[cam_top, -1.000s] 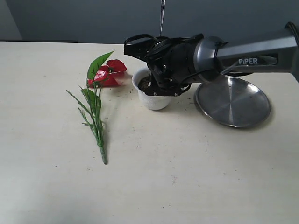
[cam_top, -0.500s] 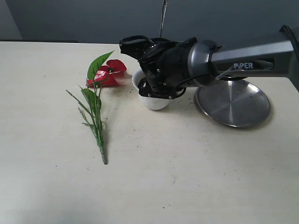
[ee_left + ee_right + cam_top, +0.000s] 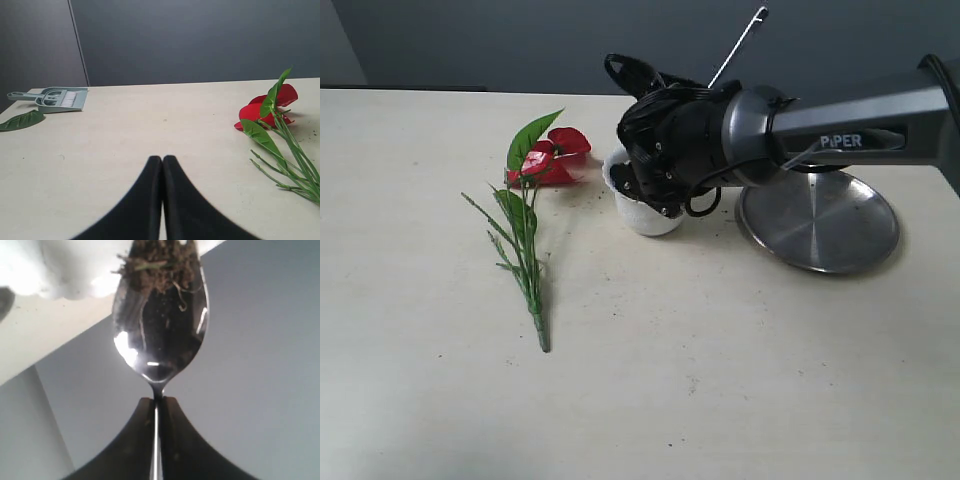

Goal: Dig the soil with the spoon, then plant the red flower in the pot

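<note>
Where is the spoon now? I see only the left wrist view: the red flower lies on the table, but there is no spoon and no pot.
Observer: The right gripper is shut on the spoon, right at the white pot.
Operator: Does the spoon carry any soil?
Observer: Yes, the right wrist view shows dark soil on the tip of its bowl.
Operator: What else is near the pot?
Observer: A round steel plate lies on the table, on the pot's right in the exterior view.
</note>
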Tool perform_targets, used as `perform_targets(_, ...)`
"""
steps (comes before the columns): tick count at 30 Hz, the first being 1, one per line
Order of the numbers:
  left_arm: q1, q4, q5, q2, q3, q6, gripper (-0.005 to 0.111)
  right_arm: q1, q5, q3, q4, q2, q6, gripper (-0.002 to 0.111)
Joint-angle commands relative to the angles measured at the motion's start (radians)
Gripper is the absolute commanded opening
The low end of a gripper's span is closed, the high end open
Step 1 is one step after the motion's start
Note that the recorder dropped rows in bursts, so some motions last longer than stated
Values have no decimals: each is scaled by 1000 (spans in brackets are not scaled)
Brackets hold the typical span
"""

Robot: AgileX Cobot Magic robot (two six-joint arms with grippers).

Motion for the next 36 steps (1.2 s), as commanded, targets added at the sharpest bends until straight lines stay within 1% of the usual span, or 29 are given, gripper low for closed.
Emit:
perform_targets(1,1,-2,2,-5,5,-2,0,8,18,1,34,-11,97,-1)
perform_targets(5,1,-2,2,-5,5,-2,0,19,18,1,30,-11,182,-1)
perform_targets(9,1,-2,2,-5,5,-2,0,21,21,1,29,-11,329,-1)
perform_targets(14,1,-2,2,-5,5,-2,0,28,70,1,46,-11,455,-1)
perform_targets(21,1,-2,2,-5,5,-2,0,52,106,1,56,-11,463,-1)
perform_targets(29,1,-2,2,-5,5,-2,0,63,77,1,78,-11,586,-1)
perform_targets(36,1,-2,2,-5,5,-2,0,63,89,1,137,-11,598,-1)
